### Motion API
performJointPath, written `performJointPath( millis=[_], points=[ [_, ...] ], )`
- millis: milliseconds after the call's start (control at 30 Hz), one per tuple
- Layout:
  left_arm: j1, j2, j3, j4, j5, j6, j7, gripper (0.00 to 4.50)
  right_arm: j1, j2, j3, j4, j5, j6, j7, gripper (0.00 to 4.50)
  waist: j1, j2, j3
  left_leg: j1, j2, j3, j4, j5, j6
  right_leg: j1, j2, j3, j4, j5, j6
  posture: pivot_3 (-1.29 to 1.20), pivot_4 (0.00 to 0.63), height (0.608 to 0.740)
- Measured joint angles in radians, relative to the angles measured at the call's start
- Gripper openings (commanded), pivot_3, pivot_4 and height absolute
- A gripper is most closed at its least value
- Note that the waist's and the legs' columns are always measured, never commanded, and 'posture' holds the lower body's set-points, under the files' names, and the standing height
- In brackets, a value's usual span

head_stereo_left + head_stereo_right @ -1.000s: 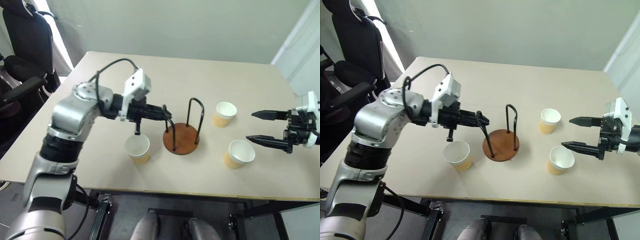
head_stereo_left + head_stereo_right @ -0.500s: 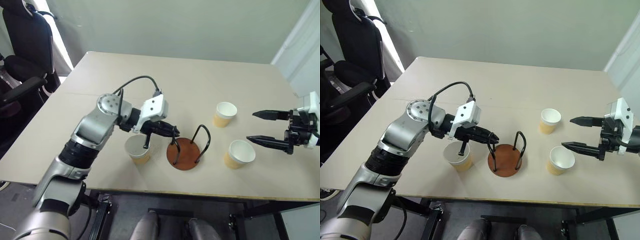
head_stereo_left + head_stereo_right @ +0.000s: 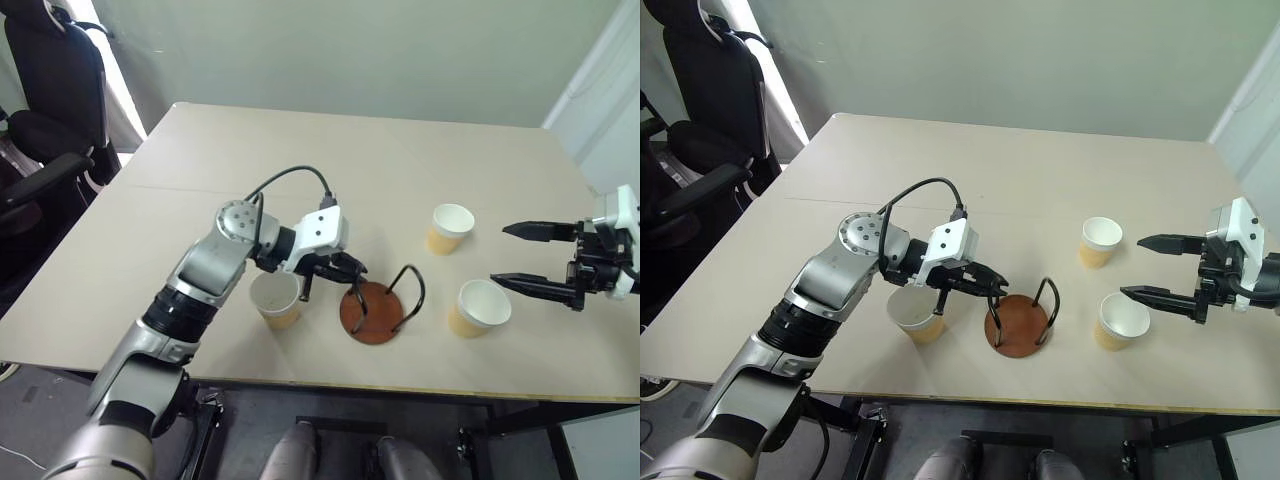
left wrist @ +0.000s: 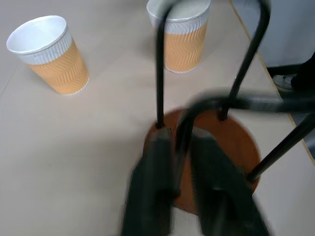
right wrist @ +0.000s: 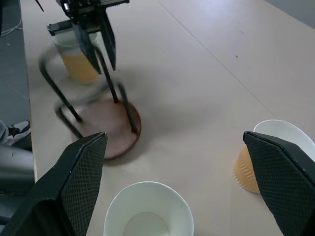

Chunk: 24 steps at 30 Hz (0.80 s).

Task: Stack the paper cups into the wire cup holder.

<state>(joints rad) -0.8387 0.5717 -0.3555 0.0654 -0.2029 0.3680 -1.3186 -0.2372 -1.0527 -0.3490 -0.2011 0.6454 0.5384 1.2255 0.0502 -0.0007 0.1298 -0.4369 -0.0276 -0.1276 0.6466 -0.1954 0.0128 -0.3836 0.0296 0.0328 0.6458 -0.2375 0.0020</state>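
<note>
I see the beige table [image 3: 420,170] carrying everything, with a black chair [image 3: 45,90] off its far left corner. From the head camera, the wire cup holder [image 3: 380,305] sits near the front edge, between the paper cups, leaning rather than standing straight, and nothing is stacked in it. One empty cup [image 3: 275,300] stands just left of the holder; two more empty cups stand to its right, one farther back [image 3: 449,228] and one nearer the front edge [image 3: 478,307].

My left wrist camera gives what the head view cannot: the left gripper [image 4: 182,162] has its two fingers either side of one wire loop near its top, well above the disc, a small gap between them; whether they press the wire I cannot tell.

The right gripper [image 3: 525,255] hangs spread wide and holding nothing, just right of the front right cup; its wrist camera looks across that cup toward the holder.
</note>
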Motion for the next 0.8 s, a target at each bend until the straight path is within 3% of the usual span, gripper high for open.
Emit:
performJointPath(
  millis=[233, 400, 567, 800],
  points=[
    [-0.001, -0.017, 0.000, 0.053, 0.068, -0.079, 0.058, 4.47, 0.002, 0.000, 0.000, -0.001, 0.000, 0.004, -0.001, 4.50, 0.000, 0.000, 0.000, 0.000, 0.000, 0.000, 0.000, 0.000, 0.000, 0.000, 0.000, 0.000, 0.000, 0.000, 0.000, 0.00, 0.150, 0.740],
    [-0.012, -0.015, 0.017, 0.051, 0.061, -0.084, 0.052, 4.47, 0.001, 0.000, 0.000, 0.000, 0.000, 0.006, 0.002, 4.50, 0.000, 0.000, 0.000, 0.000, 0.000, 0.000, 0.000, 0.000, 0.000, 0.000, 0.000, 0.000, 0.000, 0.000, 0.000, 0.00, 0.150, 0.740],
    [-0.040, 0.051, 0.102, 0.001, -0.038, 0.007, -0.006, 4.47, 0.010, -0.040, 0.002, -0.032, 0.000, 0.019, 0.031, 4.50, 0.000, 0.000, 0.000, -0.001, 0.000, 0.000, 0.000, 0.000, 0.000, -0.001, 0.000, 0.000, 0.000, 0.000, 0.000, 0.00, 0.150, 0.740],
    [-0.042, 0.282, 0.260, -0.134, -0.247, 0.164, -0.167, 4.47, 0.085, -0.122, 0.021, -0.162, -0.013, 0.042, 0.071, 4.50, -0.002, 0.001, 0.000, -0.001, 0.000, 0.000, 0.000, -0.001, -0.001, -0.002, 0.000, 0.000, -0.001, -0.001, 0.000, 0.00, 0.150, 0.740]
  ],
)
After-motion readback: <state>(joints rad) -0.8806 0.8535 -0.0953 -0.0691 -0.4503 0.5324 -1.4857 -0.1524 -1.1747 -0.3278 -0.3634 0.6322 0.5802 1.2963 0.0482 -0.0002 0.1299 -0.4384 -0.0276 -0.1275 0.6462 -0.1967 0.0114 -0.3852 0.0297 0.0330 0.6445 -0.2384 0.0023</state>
